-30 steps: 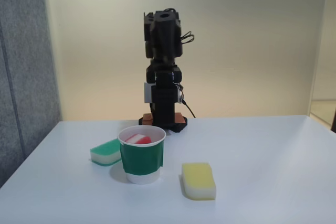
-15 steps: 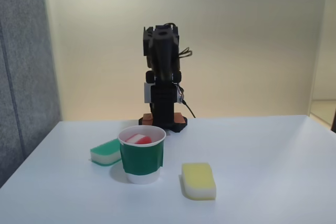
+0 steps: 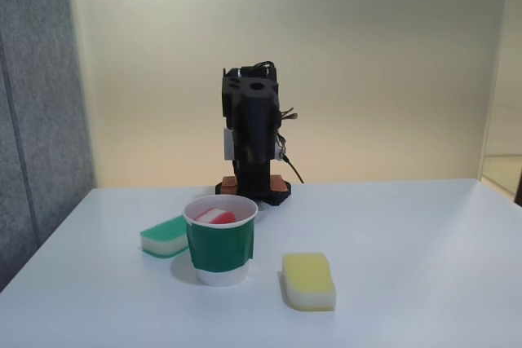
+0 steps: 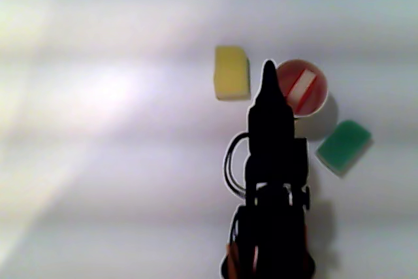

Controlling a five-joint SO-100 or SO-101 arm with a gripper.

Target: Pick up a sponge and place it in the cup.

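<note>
A: Where's your sponge [image 3: 215,216]?

B: Inside the cup [image 3: 220,250], red and white showing at the rim; from above too [image 4: 300,89].

A: Gripper?

B: Reaching forward above the table, its tip beside the cup from above. It's a dark silhouette [image 4: 268,70], so you can't tell how the fingers stand.

A: Others?

B: Green sponge [image 3: 163,236] just left of the cup, yellow sponge [image 3: 309,281] right, on the table [image 3: 408,266].

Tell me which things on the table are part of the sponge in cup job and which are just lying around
Part of the job:
the red sponge, already inside the cup
the cup
the gripper, reaching forward from the arm, holding nothing

Just lying about:
the green sponge, beside the cup on the table
the yellow sponge, on the cup's other side
</note>
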